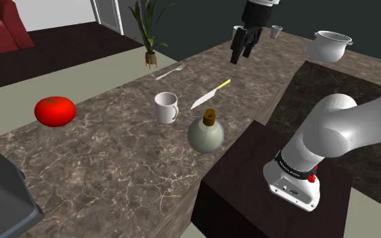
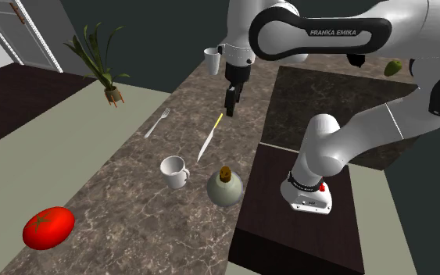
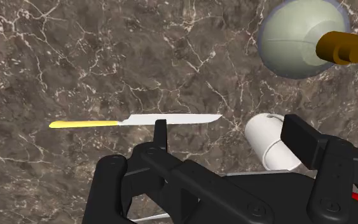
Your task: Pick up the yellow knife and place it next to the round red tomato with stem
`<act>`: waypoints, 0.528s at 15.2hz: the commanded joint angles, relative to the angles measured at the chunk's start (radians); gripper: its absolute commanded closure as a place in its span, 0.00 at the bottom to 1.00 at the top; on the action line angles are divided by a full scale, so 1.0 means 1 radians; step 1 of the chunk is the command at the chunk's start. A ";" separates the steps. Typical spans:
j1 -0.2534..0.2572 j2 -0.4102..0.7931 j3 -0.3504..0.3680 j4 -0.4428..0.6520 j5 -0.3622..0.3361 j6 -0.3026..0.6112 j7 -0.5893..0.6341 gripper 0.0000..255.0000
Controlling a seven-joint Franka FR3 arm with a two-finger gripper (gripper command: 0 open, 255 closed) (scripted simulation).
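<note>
The knife (image 1: pixel 210 94) (image 2: pixel 209 137) (image 3: pixel 136 120), with a yellow handle and a silver blade, lies flat on the brown marble counter (image 1: pixel 114 162). My black gripper (image 1: pixel 241 49) (image 2: pixel 230 101) (image 3: pixel 231 137) hangs open well above the counter, over the knife's handle end, and holds nothing. The red tomato (image 1: pixel 54 111) (image 2: pixel 48 227) with a green stem sits far along the counter, past the mug, at the shoulder view's left.
A white mug (image 1: pixel 166 107) (image 2: pixel 174 171) (image 3: pixel 269 143) and a round pale flask with a brown cork (image 1: pixel 205 133) (image 2: pixel 224 187) (image 3: pixel 298 38) stand close to the blade tip. A fork (image 1: pixel 170 71), a potted plant (image 1: pixel 147 30), a pot (image 1: pixel 329 45) and small cups (image 1: pixel 276 31) stand farther back.
</note>
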 commanded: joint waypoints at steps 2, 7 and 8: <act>0.016 0.005 -0.027 -0.024 -0.019 0.025 -0.083 0.00; 0.097 0.071 -0.171 -0.105 -0.119 0.161 -0.490 0.00; 0.113 0.093 -0.199 -0.114 -0.138 0.190 -0.571 0.00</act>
